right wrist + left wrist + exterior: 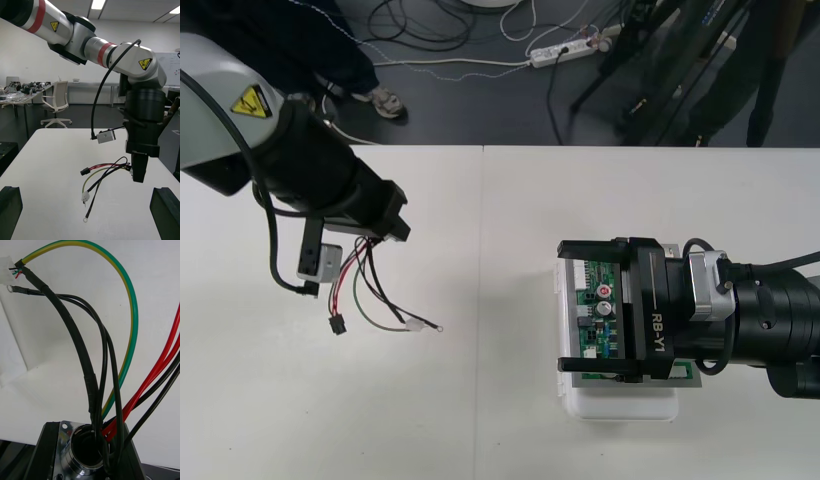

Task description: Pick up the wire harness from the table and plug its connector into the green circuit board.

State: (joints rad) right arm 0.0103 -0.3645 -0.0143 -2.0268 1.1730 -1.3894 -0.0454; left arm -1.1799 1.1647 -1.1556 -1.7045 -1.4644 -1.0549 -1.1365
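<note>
At nine o'clock the left end effector (383, 230) pinches the round metal socket (80, 450) of the thin red, black and green wire harness (365, 290), small black plug (337, 326) dangling; the spread right end effector (570, 305) hovers above the green circuit board (600, 310) at three o'clock and could best steady the plug for insertion.

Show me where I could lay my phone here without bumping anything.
Free: the bare table between the dangling harness and the green board, and the near left corner. Crowded: the board, beneath the raised right jaws, and under the left jaws holding the harness.
</note>
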